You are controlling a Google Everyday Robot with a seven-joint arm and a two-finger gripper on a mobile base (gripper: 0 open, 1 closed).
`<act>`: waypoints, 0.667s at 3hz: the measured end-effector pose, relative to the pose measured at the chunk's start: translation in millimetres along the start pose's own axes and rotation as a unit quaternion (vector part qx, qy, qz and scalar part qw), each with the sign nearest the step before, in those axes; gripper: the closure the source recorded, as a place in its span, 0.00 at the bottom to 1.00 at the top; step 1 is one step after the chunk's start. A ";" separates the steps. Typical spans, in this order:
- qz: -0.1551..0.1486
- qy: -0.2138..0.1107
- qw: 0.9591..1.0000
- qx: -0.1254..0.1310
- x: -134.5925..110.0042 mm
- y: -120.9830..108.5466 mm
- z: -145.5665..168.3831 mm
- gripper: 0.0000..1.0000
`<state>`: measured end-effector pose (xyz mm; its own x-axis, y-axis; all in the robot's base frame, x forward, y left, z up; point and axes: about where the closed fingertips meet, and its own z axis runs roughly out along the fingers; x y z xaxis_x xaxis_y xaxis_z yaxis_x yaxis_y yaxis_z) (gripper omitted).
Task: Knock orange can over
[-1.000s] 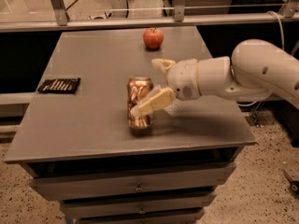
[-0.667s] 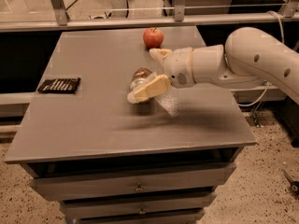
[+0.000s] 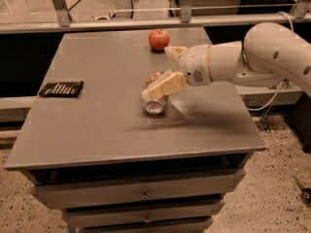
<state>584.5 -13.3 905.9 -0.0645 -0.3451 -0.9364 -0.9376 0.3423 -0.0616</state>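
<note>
We are looking at the gripper point(image 3: 157, 73) hanging low over the table point(image 3: 97, 125), just in front of the apple point(image 3: 159, 39) and slightly to its right. Its two pale fingers are standing wide apart and are gripping nothing. One finger is reaching toward the apple without touching it. The other finger point(image 3: 165, 84) is slanting down on the side away from the apple.

The orange can point(image 3: 154, 106) is lying directly under that lower finger, which is crossing over its middle. We cannot tell whether the two are touching. The can is resting in front of the apple, close to it but clearly apart. It is appearing to us tipped onto its side, lengthwise toward the apple. Its round silver end is facing us, and a patch of orange-brown side is showing past the finger at the apple's end. The lettering is too blurred for us to read.

The white arm point(image 3: 252, 57) is reaching in from the apple's right.
</note>
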 end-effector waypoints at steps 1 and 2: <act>-0.011 0.008 1.000 0.002 7.0 -3.3 -33.8 0.00; -0.035 0.019 0.999 -0.006 10.9 -0.1 -77.5 0.00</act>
<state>557.3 -84.8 922.5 -0.0122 -0.4006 -0.9162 -0.9440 0.3066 -0.1215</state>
